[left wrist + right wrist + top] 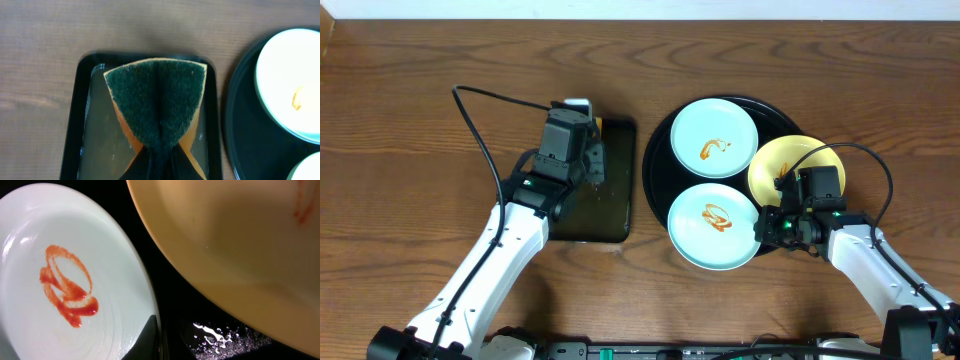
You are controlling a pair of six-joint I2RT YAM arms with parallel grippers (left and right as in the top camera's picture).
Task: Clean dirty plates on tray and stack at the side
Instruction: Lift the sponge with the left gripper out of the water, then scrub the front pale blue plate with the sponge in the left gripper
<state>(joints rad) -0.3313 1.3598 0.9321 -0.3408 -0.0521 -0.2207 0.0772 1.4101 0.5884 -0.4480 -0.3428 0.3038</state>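
Observation:
The black tray [660,150] holds two mint-green plates, a back one [715,122] and a front one [705,242], each with an orange-brown sauce squiggle. A yellow plate [788,160] rests on the tray's right rim, tilted, with a small sauce mark. My right gripper [767,226] is at the front mint plate's right edge. In the right wrist view one finger [159,330] lies on that plate's rim [30,240], pinching it, with the yellow plate [225,240] just above. My left gripper [585,160] is shut on a green-and-tan sponge [157,100] held over the basin.
The rectangular black basin [620,215] sits left of the tray and holds shallow water [100,135]. The tray floor [220,330] is wet between the plates. Brown wood-grain tabletop [400,120] lies to the left, behind and to the right.

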